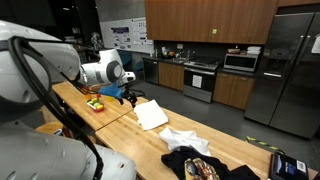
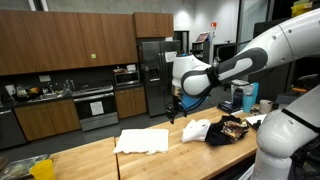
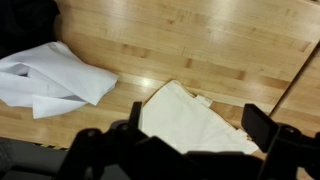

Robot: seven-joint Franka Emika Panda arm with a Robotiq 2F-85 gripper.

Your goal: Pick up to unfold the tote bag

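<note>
The cream tote bag (image 3: 185, 115) lies folded flat on the wooden table and shows in both exterior views (image 1: 152, 114) (image 2: 143, 141). My gripper (image 3: 197, 132) is open and empty. Its two dark fingers frame the bag from above in the wrist view. In the exterior views the gripper (image 1: 128, 97) (image 2: 172, 117) hangs above the table by the bag's edge, apart from it.
A crumpled white cloth (image 3: 50, 75) (image 1: 185, 138) (image 2: 196, 129) lies beside the bag, with dark clothes (image 1: 205, 165) (image 2: 232, 130) beyond it. A yellow object (image 1: 95, 103) sits on the bag's other side. A blue box (image 1: 290, 165) lies near the table's end.
</note>
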